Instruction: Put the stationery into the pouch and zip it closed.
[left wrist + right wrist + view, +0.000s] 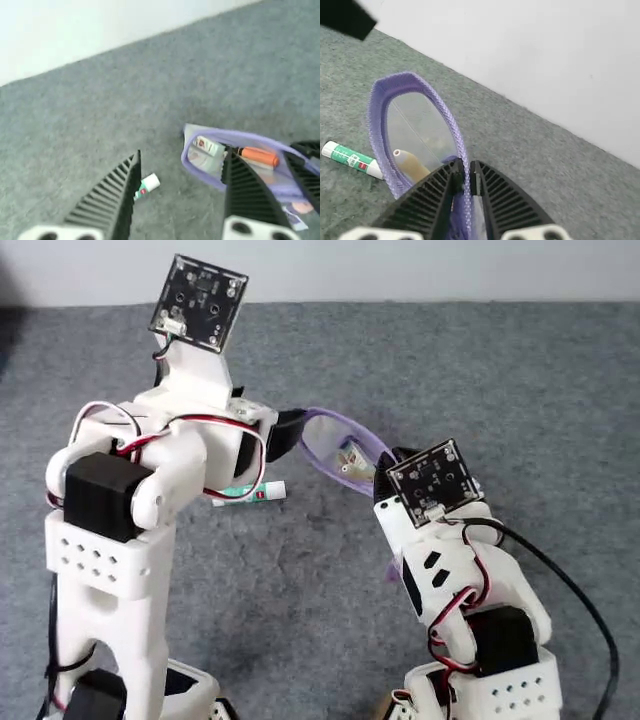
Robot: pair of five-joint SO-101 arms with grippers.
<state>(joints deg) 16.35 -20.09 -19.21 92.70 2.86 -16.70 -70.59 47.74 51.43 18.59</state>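
Looking down in the high view, I find a translucent purple zip pouch (340, 445) lying open on the grey felt counter (520, 380) between my two arms. A white and green glue stick (255, 493) lies on the counter just beside the pouch, partly under my left arm.

In the left wrist view, my left fingers (117, 195) are spread apart and hold nothing. The glue stick (147, 184) lies on the counter between them. The pouch (260, 175) sits by one finger, with an orange marker (257, 156) and a pale boxy item (206, 148) inside it.

In the right wrist view, my right fingers (445, 185) are clenched on the pouch's (415, 125) purple rim, and its mouth gapes wide. A tan stick (410, 166) rests inside. The glue stick (350, 159) lies outside, near the mouth.

I judge the task partly done. Some stationery is packed, the glue stick is not yet in, and the zip is not yet closed.
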